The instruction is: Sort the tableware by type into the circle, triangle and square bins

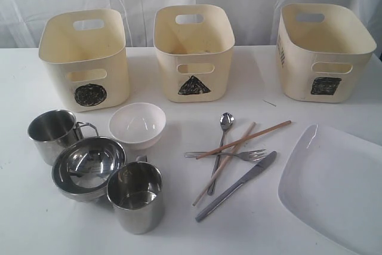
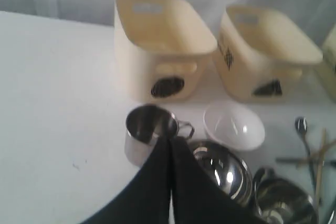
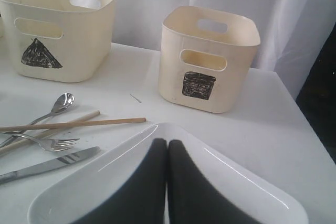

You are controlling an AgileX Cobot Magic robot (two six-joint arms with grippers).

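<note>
Three cream bins stand at the back: circle bin (image 1: 86, 58), triangle bin (image 1: 194, 52), square bin (image 1: 325, 52). In front on the left are a steel mug (image 1: 52, 134), a steel bowl (image 1: 88, 167), a second steel mug (image 1: 136, 195) and a small white bowl (image 1: 138, 125). Spoon (image 1: 224, 125), fork (image 1: 239, 155), knife (image 1: 239, 184) and two crossed chopsticks (image 1: 242, 138) lie in the middle. The large white plate (image 1: 334, 186) lies at the right. No arm shows in the exterior view. My left gripper (image 2: 171, 140) is shut and empty above the mug (image 2: 147, 135). My right gripper (image 3: 167, 143) is shut and empty over the plate (image 3: 105, 182).
A white curtain hangs behind the bins. A small thin scrap (image 1: 270, 103) lies on the white table (image 1: 179, 237) between the triangle and square bins. The table's right edge (image 3: 310, 124) drops off beside the square bin.
</note>
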